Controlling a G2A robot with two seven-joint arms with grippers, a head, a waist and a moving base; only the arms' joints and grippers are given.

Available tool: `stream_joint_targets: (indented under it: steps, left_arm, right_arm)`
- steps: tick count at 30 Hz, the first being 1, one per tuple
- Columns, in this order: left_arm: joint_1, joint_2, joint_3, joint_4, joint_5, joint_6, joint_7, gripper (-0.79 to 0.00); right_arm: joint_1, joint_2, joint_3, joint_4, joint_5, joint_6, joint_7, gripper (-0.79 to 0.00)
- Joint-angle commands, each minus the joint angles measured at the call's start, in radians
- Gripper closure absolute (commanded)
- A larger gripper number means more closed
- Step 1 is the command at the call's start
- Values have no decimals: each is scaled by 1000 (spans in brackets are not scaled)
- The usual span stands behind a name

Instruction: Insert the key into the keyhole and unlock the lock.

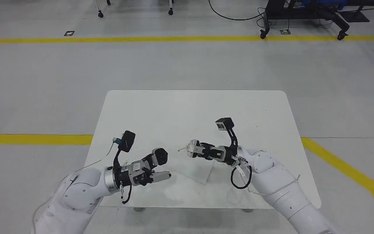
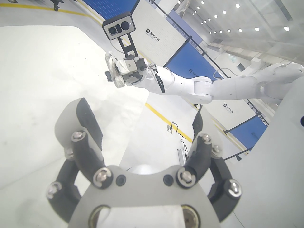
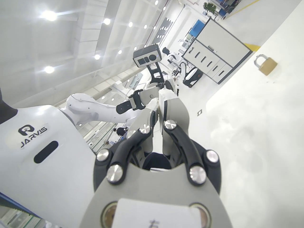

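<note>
The left tool (image 2: pixel 140 111) is open wide. Its two dark fingers (image 2: pixel 87 119) stand far apart, and there is nothing between them. It hangs high over the desk (image 1: pixel 193 111), near the front edge. The right tool (image 3: pixel 158 106) is closed up tight, with its two grey fingers pressed flat together. From above, a tiny pale thing (image 1: pixel 184 148) sticks out at its tip, but it is too small to tell if this is the key. The two tools point at each other, close together but not touching.

The lock (image 3: pixel 266 65) is a yellow metal padlock with a silver loop. It lies flat on the desk close to an edge, well apart from the right tool. Its loop looks pushed in. Its keyhole cannot be seen.

A white label (image 3: pixel 154 214) sits on the base of the right tool. A dark mark on it is cut off by the edge of the picture. Far behind, blue and white wall panels (image 2: pixel 152 29) have small writing on them. On the grey floor run yellow lines (image 1: pixel 175 39). A dark cart (image 1: pixel 304 14) on wheels is cut off at the far side.
</note>
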Motion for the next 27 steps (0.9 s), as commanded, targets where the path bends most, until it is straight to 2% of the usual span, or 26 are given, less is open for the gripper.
stream_joint_targets:
  steps: [1, 4, 5, 8, 13, 21, 23, 25, 26, 27]
  left_arm:
    - [-19, -3, 16, 5, 4, 15, 4, -625]
    - [-41, -7, 35, 8, 8, 33, 11, -597]
    - [-43, -7, 38, 8, 9, 35, 12, -563]
    - [-49, -9, 46, 11, 11, 43, 23, -388]
    - [-47, -12, 45, 21, 22, 66, 65, -320]
    - [-53, -15, 61, 25, 38, 86, 72, -305]
    - [-53, -16, 66, 26, 39, 87, 72, -277]
    - [-55, -16, 69, 30, 41, 87, 75, -166]
    - [-55, -17, 70, 31, 41, 87, 75, -46]
    - [-56, -17, 70, 32, 42, 88, 76, 0]
  right_arm:
    - [7, -3, -9, -5, 18, 22, 22, 0]
    - [11, -6, -15, -11, 31, 38, 37, 0]
    - [11, -6, -16, -12, 30, 38, 37, 0]
    - [11, -6, -19, -11, 23, 38, 37, 0]
    - [12, -9, -23, -8, 18, 40, 39, 0]
    - [11, -9, -29, -18, 18, 46, 45, 0]
    - [11, -9, -30, -18, 18, 45, 44, 0]
    - [11, -9, -30, -18, 18, 45, 44, 0]
    - [11, -9, -31, -18, 18, 44, 44, 0]
    - [11, -9, -31, -18, 18, 44, 43, 0]
